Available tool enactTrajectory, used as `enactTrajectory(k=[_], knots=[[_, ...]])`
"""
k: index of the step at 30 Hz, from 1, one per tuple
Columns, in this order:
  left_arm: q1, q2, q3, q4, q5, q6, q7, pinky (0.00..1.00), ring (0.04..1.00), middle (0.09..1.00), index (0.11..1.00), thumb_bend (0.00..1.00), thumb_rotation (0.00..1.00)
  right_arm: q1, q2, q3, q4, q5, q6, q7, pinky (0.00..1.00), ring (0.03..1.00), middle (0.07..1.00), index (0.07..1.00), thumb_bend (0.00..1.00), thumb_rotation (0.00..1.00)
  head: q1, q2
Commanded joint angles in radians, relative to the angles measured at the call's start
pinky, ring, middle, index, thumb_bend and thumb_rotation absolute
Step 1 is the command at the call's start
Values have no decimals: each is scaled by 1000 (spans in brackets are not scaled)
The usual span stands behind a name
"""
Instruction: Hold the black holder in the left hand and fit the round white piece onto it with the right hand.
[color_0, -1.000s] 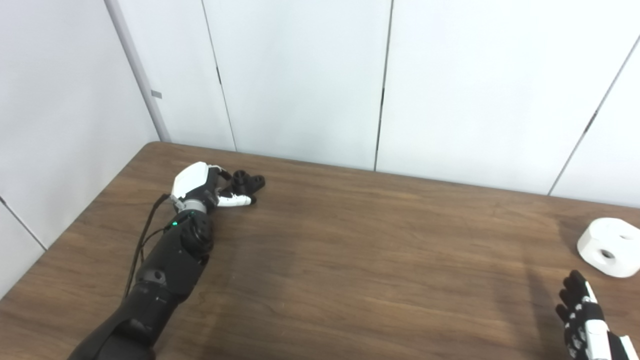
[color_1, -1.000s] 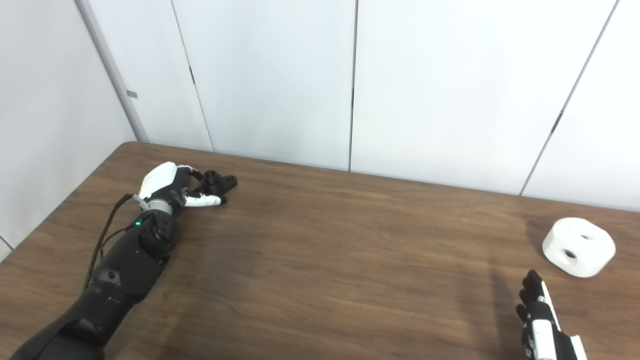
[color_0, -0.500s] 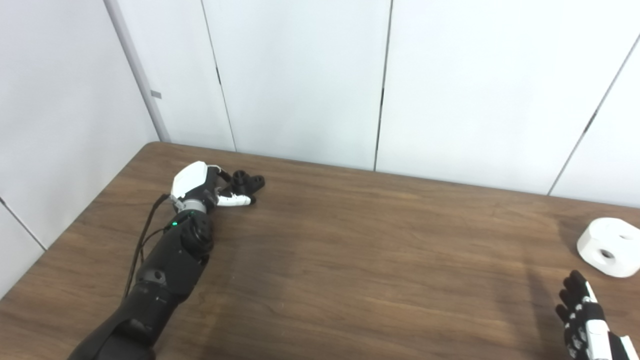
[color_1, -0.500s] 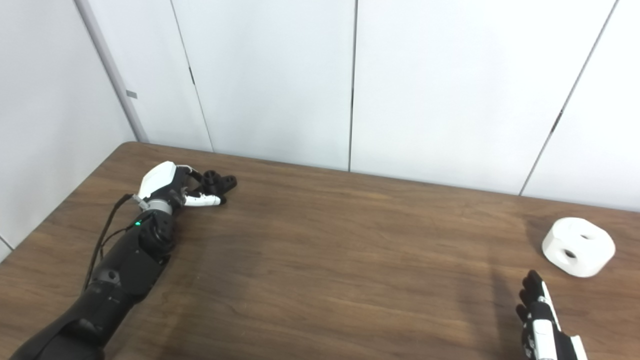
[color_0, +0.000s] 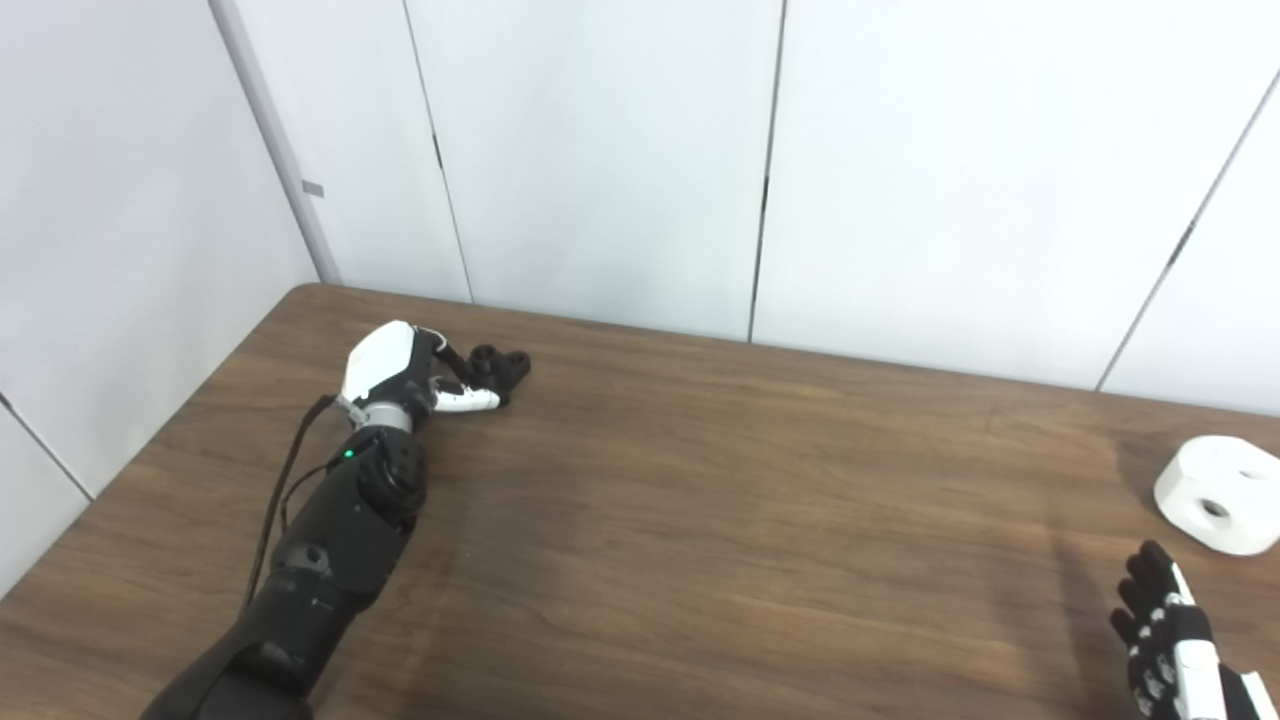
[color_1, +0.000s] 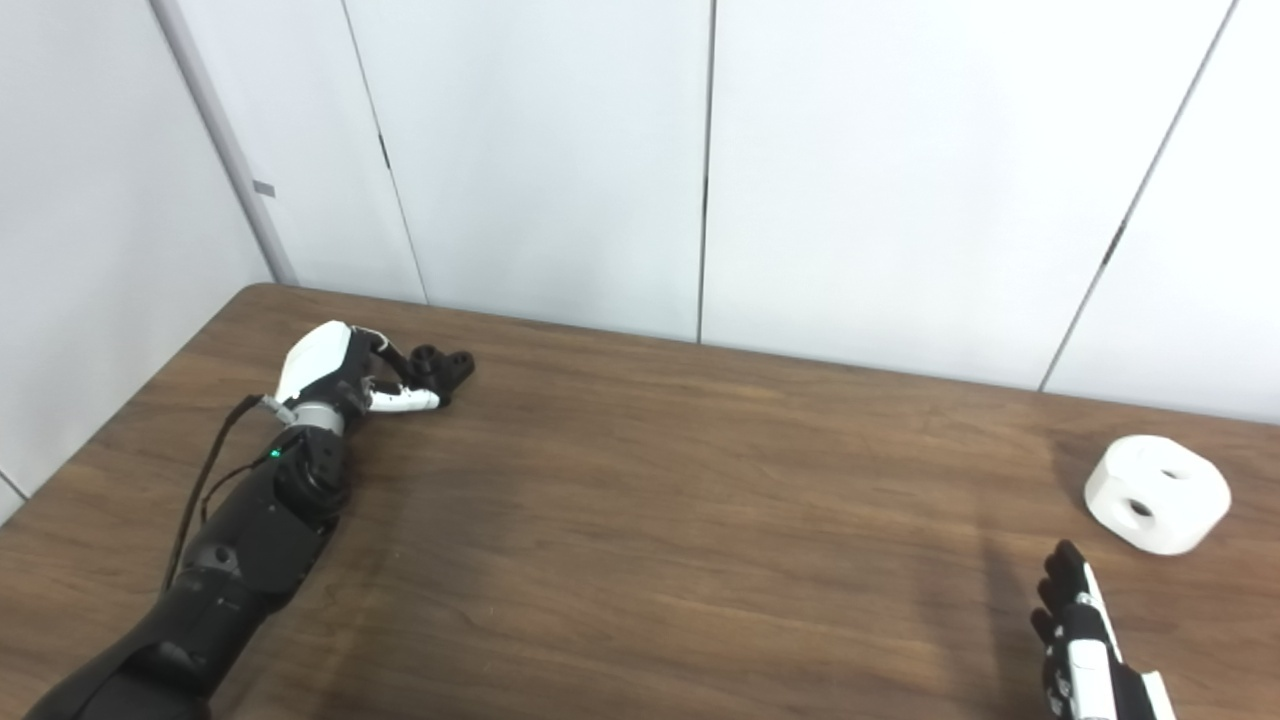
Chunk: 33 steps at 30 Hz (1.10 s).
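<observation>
The black holder (color_0: 503, 362) lies on the table at the far left. My left hand (color_0: 400, 370) is wrapped around its near end, thumb in front and fingers behind, so part of the holder is hidden. The round white piece (color_0: 1218, 492), which has holes in its top and side, rests on the table at the far right. My right hand (color_0: 1165, 640) sits at the bottom right corner, a short way in front of the white piece and apart from it. Its fingers are spread and it holds nothing.
The brown wooden table (color_0: 720, 520) ends at a white panelled wall (color_0: 760, 160) along the back and left. A black cable (color_0: 285, 480) runs along my left forearm.
My left wrist has shifted slightly and the hand has drawn tighter on the holder, which stays in place. The right hand and the white piece have not moved.
</observation>
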Motion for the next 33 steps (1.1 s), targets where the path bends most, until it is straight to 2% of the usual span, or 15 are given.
enactTrajectory(k=[1,11,15,20,24,33], knots=[[-32,20,-6,-11,8,5,-2,998,881,787,485,521,46,-1,-2,-9,-43,9,-13,-3,1000,1000,1000,1000,479,1000,-1,0],[-16,12,-7,-13,-4,-18,-1,973,890,778,485,520,46,-10,3,-3,-33,3,-23,-4,1000,1000,1000,1000,507,1000,-20,-6],[13,4,-5,-61,-15,-24,-9,932,902,782,486,519,45,-12,5,0,-29,-4,-25,-7,1000,1000,1000,1000,489,1000,-25,-6],[65,2,-35,-177,8,-3,-46,964,888,774,487,519,46,-17,7,6,-24,-11,-25,-8,1000,1000,1000,1000,470,1000,-31,-5],[107,-21,-56,-226,39,-37,-9,925,875,766,486,519,44,-23,9,10,-17,-18,-34,-11,1000,1000,1000,1000,455,1000,-37,-6],[164,-37,-128,-309,117,-86,8,979,853,755,487,520,44,-27,13,14,-13,-47,-33,-23,1000,1000,1000,1000,460,1000,-64,-1]])
